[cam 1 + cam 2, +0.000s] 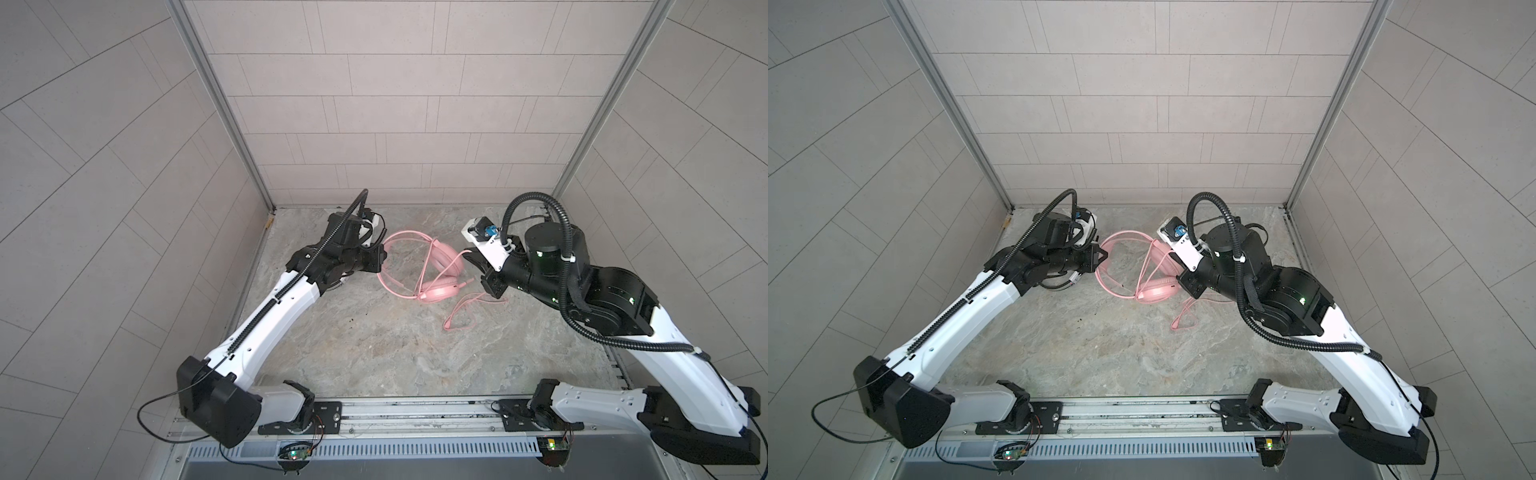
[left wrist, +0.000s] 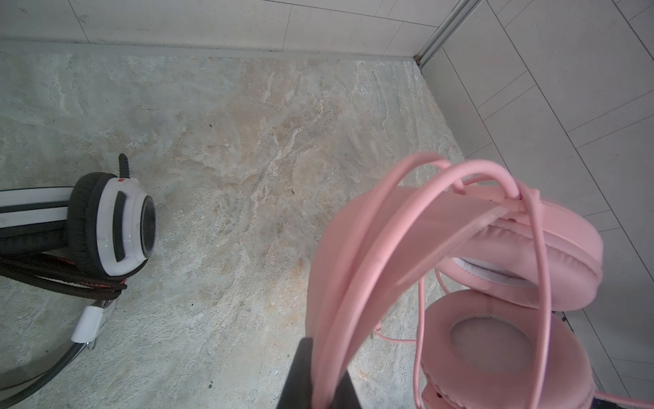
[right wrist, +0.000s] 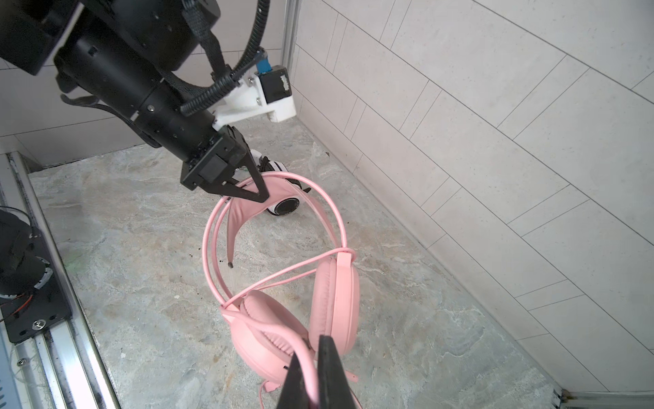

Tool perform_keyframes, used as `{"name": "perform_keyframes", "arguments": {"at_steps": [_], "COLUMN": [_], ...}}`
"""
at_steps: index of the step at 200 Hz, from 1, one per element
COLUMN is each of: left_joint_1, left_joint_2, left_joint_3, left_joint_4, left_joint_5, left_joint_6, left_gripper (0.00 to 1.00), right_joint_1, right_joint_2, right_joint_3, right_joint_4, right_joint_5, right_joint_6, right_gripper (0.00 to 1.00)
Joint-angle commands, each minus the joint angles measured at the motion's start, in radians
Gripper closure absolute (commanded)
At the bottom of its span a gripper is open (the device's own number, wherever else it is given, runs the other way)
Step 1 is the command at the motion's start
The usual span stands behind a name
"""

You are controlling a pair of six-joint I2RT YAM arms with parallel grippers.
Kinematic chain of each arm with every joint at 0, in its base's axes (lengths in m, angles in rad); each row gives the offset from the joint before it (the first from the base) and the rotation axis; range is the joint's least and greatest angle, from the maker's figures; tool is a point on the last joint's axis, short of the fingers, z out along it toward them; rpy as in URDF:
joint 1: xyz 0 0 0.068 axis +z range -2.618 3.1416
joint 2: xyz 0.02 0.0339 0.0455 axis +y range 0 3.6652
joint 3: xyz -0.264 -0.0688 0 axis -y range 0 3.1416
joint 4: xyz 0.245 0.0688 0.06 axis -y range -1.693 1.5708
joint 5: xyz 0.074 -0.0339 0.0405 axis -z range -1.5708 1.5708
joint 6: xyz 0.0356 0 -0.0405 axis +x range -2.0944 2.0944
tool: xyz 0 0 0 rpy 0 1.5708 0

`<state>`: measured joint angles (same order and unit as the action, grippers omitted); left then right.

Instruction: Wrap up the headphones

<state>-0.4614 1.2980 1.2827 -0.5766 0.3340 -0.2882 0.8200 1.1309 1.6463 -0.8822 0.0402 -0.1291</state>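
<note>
Only the wrist views showed the white-and-black headset (image 2: 106, 226) well; in both top views the left arm hid most of it. It lay on the counter (image 1: 374, 353) near the back wall, with a glossy white cup, a black foam pad, a striped band and dark braided cable bundled beside it.

The pink headset (image 1: 436, 270) sat mid-counter between the two arms, with smooth cups, wrinkled soft ear pads and a thin double-hoop band. The left tool (image 3: 263, 198) was pressed together, pinching the pink band at its top, seen plainly from the right wrist. The right tool (image 3: 311, 382) was likewise closed, pinching the pink cable (image 1: 461, 311) by the lower cup. A strand of that cable crossed over the two cups, and the top views showed its loose end looping on the marbled stone surface.

No readable writing appeared anywhere.
</note>
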Motion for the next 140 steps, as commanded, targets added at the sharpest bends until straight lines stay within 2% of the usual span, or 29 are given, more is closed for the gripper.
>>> {"name": "perform_keyframes", "arguments": {"at_steps": [1, 50, 70, 106, 140], "left_joint_1": [-0.008, -0.007, -0.007, 0.002, 0.016], "left_joint_2": [-0.047, -0.079, -0.082, -0.113, -0.135], "left_joint_3": [-0.012, -0.012, 0.01, 0.036, 0.04], "left_joint_4": [0.003, -0.031, -0.069, -0.097, -0.064], "left_joint_5": [0.068, 0.274, 0.327, 0.387, 0.469], "left_joint_6": [0.106, 0.219, 0.241, 0.25, 0.207], "left_gripper": [1.0, 1.0, 1.0, 1.0, 1.0], "right_joint_1": [-0.031, -0.24, -0.314, -0.344, -0.359], "right_joint_2": [0.023, 0.106, 0.14, 0.145, 0.138], "right_joint_3": [0.041, 0.01, 0.0, -0.055, -0.119], "right_joint_4": [0.06, 0.151, 0.17, 0.182, 0.199], "right_joint_5": [-0.041, -0.257, -0.333, -0.298, -0.251], "right_joint_6": [-0.013, 0.048, 0.07, 0.067, 0.075], "right_gripper": [1.0, 1.0, 1.0, 0.98, 0.98]}}
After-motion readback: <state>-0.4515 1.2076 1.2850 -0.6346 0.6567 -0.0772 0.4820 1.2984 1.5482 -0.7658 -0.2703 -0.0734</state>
